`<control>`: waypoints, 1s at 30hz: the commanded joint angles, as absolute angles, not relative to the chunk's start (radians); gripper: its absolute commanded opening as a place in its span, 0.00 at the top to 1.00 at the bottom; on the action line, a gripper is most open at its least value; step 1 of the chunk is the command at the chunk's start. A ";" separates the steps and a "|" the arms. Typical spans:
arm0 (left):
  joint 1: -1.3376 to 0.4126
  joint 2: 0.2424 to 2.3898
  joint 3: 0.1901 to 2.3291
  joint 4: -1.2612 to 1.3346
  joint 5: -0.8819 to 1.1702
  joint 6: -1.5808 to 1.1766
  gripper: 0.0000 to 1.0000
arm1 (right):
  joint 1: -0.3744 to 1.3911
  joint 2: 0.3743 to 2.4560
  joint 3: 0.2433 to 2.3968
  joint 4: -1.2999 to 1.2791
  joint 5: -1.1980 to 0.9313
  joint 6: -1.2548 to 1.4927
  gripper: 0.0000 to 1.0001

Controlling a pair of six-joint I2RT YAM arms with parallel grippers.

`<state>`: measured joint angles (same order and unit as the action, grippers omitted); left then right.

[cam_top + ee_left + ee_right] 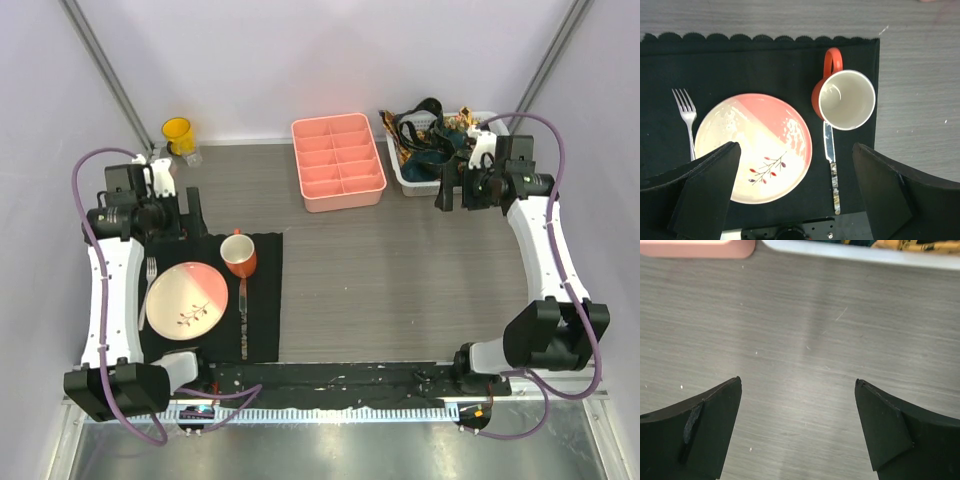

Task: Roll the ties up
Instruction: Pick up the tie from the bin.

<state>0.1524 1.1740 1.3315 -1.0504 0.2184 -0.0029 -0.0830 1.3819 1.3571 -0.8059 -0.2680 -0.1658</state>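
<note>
The ties [428,137] lie in a tangled heap of teal, black and gold-brown fabric inside a white basket [408,180] at the back right. A strip of gold patterned tie [912,245] shows at the top edge of the right wrist view. My right gripper [445,189] hovers just in front of that basket, open, with only bare table between its fingers [798,381]. Over the black placemat [262,300] on the left, my left gripper [194,217] hangs open and holds nothing [795,145].
A pink compartment tray [338,162] sits at the back centre and a yellow cup [178,133] at the back left. On the placemat [765,65] are a plate [754,147], an orange mug [845,100], a fork [687,117] and a knife [831,165].
</note>
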 commanded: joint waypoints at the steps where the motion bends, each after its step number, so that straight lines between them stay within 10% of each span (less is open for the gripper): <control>1: 0.155 1.169 1.426 -1.026 0.198 -0.032 0.00 | -0.071 1.434 1.465 -0.713 -0.287 -0.112 0.00; 19: 0.155 1.112 1.453 -0.779 0.291 -0.210 0.00 | 0.000 1.876 1.893 -0.355 -0.388 0.265 0.02; 30: 0.155 1.157 1.427 -0.775 0.308 -0.209 0.00 | 0.074 2.169 2.077 -0.226 -0.287 0.397 0.28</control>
<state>0.1524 1.1595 1.4281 -0.8322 0.2821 -0.2001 0.0532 2.1193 2.0129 -0.3073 -0.3706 0.3416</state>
